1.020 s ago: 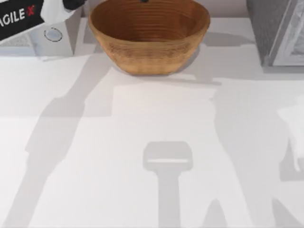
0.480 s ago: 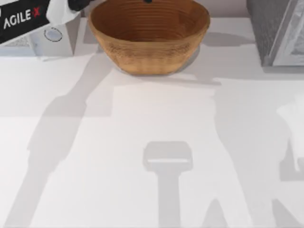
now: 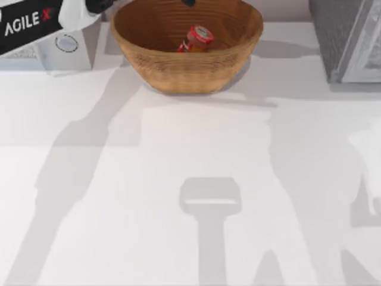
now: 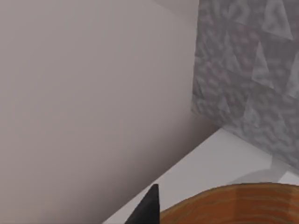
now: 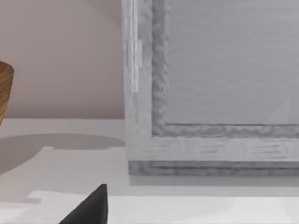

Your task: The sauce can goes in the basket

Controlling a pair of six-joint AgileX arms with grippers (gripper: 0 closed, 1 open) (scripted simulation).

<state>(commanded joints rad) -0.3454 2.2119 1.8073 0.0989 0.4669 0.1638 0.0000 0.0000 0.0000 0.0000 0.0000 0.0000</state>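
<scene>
sauce can: the sauce can [image 3: 194, 39] lies tilted inside the basket [image 3: 178, 65], near the middle of the bowl, its red top turned up and toward the top view's right, its red body with the yellow-orange band sloping down against the inner wall.
basket: a wide woven wicker bowl at the far edge of the desk [image 3: 190, 179], upright; its rim also shows in the left wrist view [image 4: 233, 200] and at the edge of the right wrist view [image 5: 3, 91].
left hand: the left hand [image 3: 95, 5] is above the basket at its far rim, and a dark fingertip [image 4: 147, 207] shows just beside the wicker edge; I cannot tell how far it is open, and nothing shows in its hold.
right hand: parked at the right side; one dark fingertip [image 5: 91, 207] shows above the desk, facing a grey box [image 5: 210, 93]; its opening cannot be told.
how the can handles: judged stiff, smooth-walled metal, light, likely to roll on its curved side; not fragile.
where to hold: across the round body at the label band, fingers on opposite sides, not on the lid rim.
task standing: judged done, the can resting in the basket.
</scene>
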